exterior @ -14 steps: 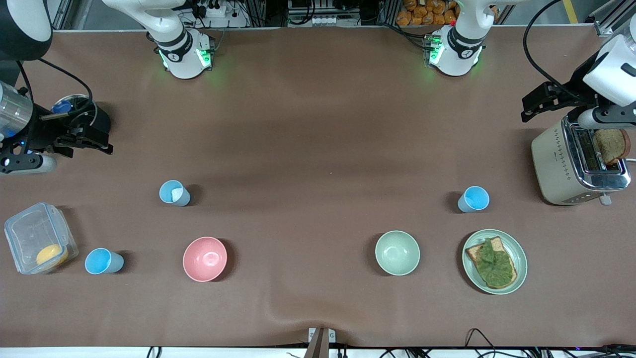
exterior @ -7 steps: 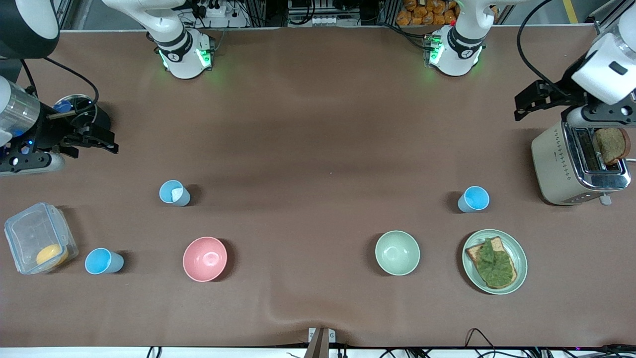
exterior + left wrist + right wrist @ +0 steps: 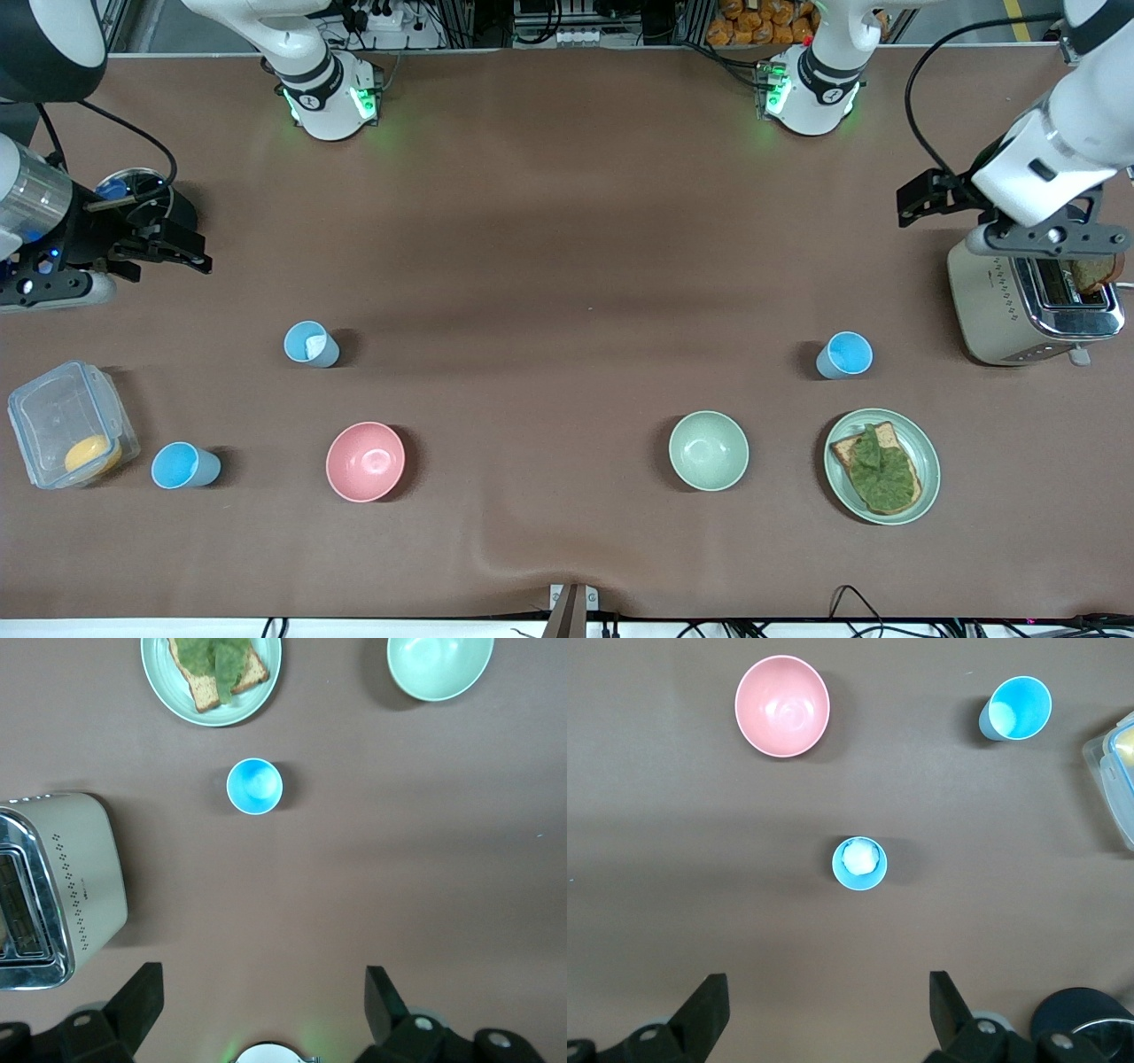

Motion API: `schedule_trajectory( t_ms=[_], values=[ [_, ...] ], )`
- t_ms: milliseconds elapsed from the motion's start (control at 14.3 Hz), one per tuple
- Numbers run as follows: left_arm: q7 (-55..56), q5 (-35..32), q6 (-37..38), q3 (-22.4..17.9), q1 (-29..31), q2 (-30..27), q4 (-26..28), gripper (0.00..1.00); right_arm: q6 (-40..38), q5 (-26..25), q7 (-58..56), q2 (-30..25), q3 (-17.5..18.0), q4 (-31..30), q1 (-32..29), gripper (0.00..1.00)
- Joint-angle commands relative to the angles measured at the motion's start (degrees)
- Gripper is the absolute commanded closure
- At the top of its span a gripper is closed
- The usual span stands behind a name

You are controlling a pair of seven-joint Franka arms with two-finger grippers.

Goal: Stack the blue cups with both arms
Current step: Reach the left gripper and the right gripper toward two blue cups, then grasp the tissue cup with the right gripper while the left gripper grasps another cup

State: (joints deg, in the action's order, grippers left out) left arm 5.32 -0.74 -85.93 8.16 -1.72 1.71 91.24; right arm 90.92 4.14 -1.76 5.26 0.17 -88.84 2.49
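Observation:
Three blue cups stand upright on the brown table. One cup (image 3: 311, 344) holds something white and also shows in the right wrist view (image 3: 859, 863). A second cup (image 3: 184, 466) stands beside the clear container, nearer the front camera (image 3: 1017, 709). The third cup (image 3: 844, 355) stands near the toaster, at the left arm's end (image 3: 254, 786). My left gripper (image 3: 921, 202) (image 3: 263, 983) is open and empty, up over the table beside the toaster. My right gripper (image 3: 173, 252) is open and empty, up over the table at the right arm's end (image 3: 828, 988).
A pink bowl (image 3: 365, 461) and a pale green bowl (image 3: 708, 450) sit near the front. A plate (image 3: 927, 456) holds toast with greens. A toaster (image 3: 1001, 301) holds bread. A clear container (image 3: 53, 416) and a dark round tin (image 3: 182, 208) sit at the right arm's end.
My left gripper has moved down a little. My right gripper shifted slightly toward the table's middle, then stayed. The cups have not moved.

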Motion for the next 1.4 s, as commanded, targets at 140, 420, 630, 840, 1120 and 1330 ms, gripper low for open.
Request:
schedule_trajectory(
  t_ms=[140,420,630,840,1120,1330],
  values=[
    [-2.0,-1.5,-6.3,0.4,0.5,0.7,6.3,0.0,-0.4,-0.2,0.8,0.2,0.0,0.8,0.0,0.0],
    [-1.9,-6.9,-4.5,0.1,-0.6,12.1,-2.4,0.0,-0.4,-0.4,1.0,0.2,-0.2,0.8,-0.1,0.0],
    [-1.1,-7.9,-4.3,0.3,-1.0,17.1,-3.0,0.0,-0.7,-1.8,0.8,1.6,-0.1,0.4,0.4,0.0],
    [-1.0,-7.8,-6.0,0.4,0.5,20.7,-2.3,0.0,0.3,-4.1,1.0,6.5,-0.1,-1.6,3.4,0.0],
    [-1.0,-6.6,-15.4,0.4,2.0,21.0,4.4,0.0,16.1,-6.5,1.5,7.9,-0.1,-11.9,5.8,0.0],
    [-1.5,-6.6,-20.3,0.4,2.7,20.3,8.6,0.0,27.5,-7.7,2.3,10.3,-0.2,-17.7,6.7,0.0]
  ],
)
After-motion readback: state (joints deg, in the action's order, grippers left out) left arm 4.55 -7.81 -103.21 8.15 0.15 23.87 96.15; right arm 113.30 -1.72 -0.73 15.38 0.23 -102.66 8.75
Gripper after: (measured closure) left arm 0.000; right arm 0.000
